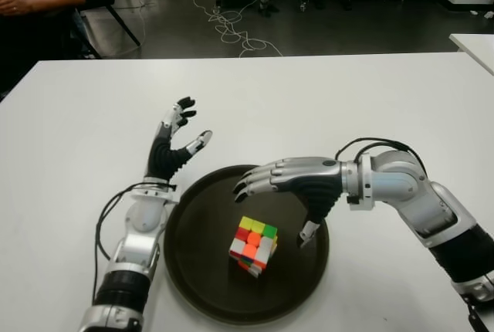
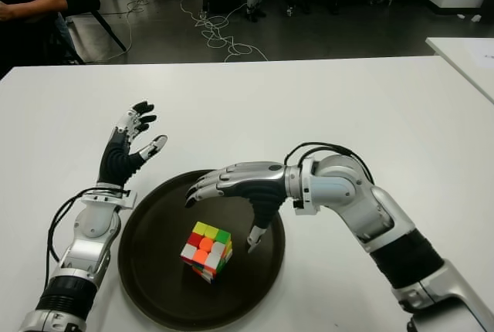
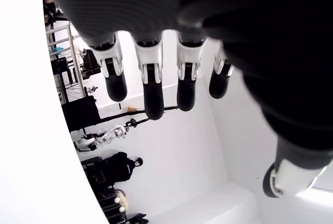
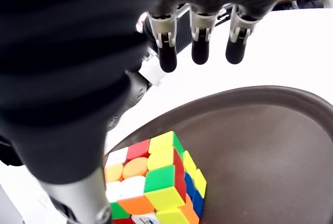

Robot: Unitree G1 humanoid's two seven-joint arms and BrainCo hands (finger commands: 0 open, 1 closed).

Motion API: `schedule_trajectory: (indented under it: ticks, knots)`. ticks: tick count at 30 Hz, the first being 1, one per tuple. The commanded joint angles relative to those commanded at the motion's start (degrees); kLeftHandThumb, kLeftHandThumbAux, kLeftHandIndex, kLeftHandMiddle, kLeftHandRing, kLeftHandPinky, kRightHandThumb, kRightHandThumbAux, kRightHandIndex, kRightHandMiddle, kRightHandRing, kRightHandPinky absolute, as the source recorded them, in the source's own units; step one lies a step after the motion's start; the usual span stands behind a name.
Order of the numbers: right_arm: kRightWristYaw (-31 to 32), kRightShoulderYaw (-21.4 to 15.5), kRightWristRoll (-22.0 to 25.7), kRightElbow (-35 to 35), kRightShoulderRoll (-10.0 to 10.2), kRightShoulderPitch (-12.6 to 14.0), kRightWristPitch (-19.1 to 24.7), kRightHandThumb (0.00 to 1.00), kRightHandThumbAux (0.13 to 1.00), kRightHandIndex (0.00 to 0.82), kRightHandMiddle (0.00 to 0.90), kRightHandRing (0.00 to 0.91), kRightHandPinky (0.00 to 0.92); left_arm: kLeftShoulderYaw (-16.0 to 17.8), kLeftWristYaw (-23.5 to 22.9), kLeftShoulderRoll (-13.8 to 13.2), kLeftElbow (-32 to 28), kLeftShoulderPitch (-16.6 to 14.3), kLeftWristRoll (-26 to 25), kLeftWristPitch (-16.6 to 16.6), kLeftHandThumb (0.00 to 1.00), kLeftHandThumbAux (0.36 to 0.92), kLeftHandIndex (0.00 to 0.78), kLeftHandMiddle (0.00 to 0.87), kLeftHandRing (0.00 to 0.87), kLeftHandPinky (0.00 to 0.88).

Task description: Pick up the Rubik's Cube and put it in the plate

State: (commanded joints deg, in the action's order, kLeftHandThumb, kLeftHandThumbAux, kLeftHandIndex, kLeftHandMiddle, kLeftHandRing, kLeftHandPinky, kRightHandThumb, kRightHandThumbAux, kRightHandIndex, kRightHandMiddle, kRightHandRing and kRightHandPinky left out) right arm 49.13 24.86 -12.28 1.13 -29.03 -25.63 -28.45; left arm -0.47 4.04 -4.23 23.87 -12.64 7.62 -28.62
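We see the cube (image 1: 254, 245) sitting in the plate (image 1: 193, 270), just below and left of our right hand (image 1: 289, 181), whose fingers (image 4: 200, 47) are spread, holding nothing.

Person (image 1: 35, 0), 10 o'clock corner: cut off by frame edge, only an arm and torso show.
Second table (image 1: 475, 45), 2 o'clock: mostly out of frame.
Plate (image 2: 154, 270): part under right hand (image 2: 239, 181) hidden.
Rubik's Cube (image 4: 153, 182): underside cut off in right wrist view.
Left hand (image 3: 156, 73): palm covers part of wrist view.
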Motion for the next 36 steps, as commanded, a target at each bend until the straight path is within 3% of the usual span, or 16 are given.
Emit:
schedule_trajectory:
  ticks: [24,28,32,36]
  knots:
    - [-3.28,-1.43,0.07,-6.51,1.00,-0.84,-5.41,0.000,0.819,0.000,0.000,0.000,0.001,-0.10,0.65,0.23,0.36,-0.29,0.36,0.00,0.084,0.608,0.089,0.155,0.144,0.107]
    - [-5.72,-4.01,-2.07,-7.58,-0.45,-2.65,-4.40,0.000,0.795,0.000,0.000,0.000,0.000,-0.07,1.18,0.18,0.84,-0.49,0.80,0.02,0.087,0.600,0.088,0.155,0.140,0.110]
    - [-10.64,-6.02,-5.08,-14.15,-0.60,-3.99,-5.90,0.000,0.770,0.000,0.000,0.000,0.000,-0.12,1.56,0.10,1.18,-0.60,1.23,0.16,0.081,0.594,0.089,0.157,0.139,0.091]
    - [-19.14,-6.88,-8.62,-25.44,1.59,-6.20,-7.13,0.000,0.734,0.000,0.000,0.000,0.000,-0.18,1.65,0.02,1.64,-0.78,1.37,0.04,0.074,0.597,0.091,0.160,0.141,0.102]
